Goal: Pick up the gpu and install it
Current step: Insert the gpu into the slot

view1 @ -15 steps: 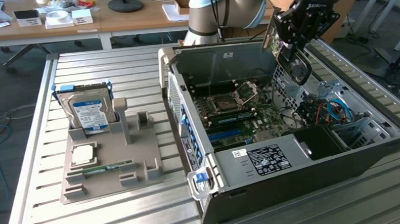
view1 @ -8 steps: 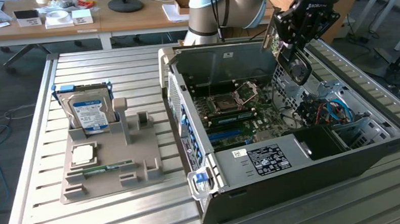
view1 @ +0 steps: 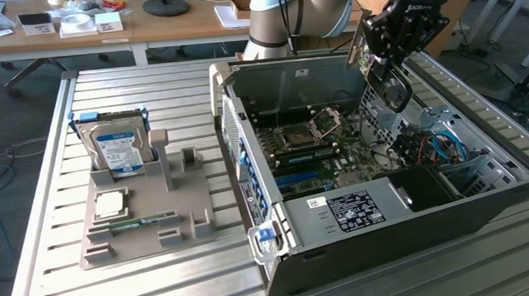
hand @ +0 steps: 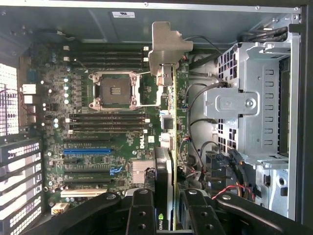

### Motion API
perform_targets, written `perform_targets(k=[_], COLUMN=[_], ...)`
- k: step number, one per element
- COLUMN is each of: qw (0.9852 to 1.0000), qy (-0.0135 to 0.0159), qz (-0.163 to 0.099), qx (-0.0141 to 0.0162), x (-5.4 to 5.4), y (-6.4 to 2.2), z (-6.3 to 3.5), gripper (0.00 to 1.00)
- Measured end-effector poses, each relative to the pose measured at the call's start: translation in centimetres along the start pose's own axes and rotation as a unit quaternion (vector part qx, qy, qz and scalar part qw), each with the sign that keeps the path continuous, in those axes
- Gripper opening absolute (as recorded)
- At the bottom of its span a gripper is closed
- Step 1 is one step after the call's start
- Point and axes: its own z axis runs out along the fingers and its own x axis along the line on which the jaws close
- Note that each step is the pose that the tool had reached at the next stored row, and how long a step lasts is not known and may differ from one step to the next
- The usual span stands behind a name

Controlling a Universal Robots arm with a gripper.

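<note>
Closest to the wrist camera, the pincer (hand: 168, 203) is clamped partway closed on the gpu (hand: 167, 147), which is seen edge-on with its silver bracket (hand: 165, 46) at the far end. In the exterior view the card is held upright, hanging below the pincer over the open computer case (view1: 385, 240), above the motherboard (hand: 146, 139) and not yet seated in a slot. On the exterior view's left, a hard drive (view1: 117, 151) is stood in a grey holder (view1: 192, 225) on the slatted surface (view1: 136, 87), well apart from the case.
</note>
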Motion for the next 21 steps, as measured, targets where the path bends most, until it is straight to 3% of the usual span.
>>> perform_targets(k=[7,12,17,21], qw=[0.9996,0.9981,0.9946,0.9904], qy=[0.0012,0.0028,0.0046,0.0062], qz=[-0.027,-0.062,-0.104,-0.138], qx=[-0.0012,-0.0027,-0.0045,-0.0059], x=[0.06,0.06,0.05,0.05], y=[0.00,0.00,0.00,0.00], z=[0.00,0.00,0.00,0.00], gripper=[0.27,0.27,0.27,0.27])
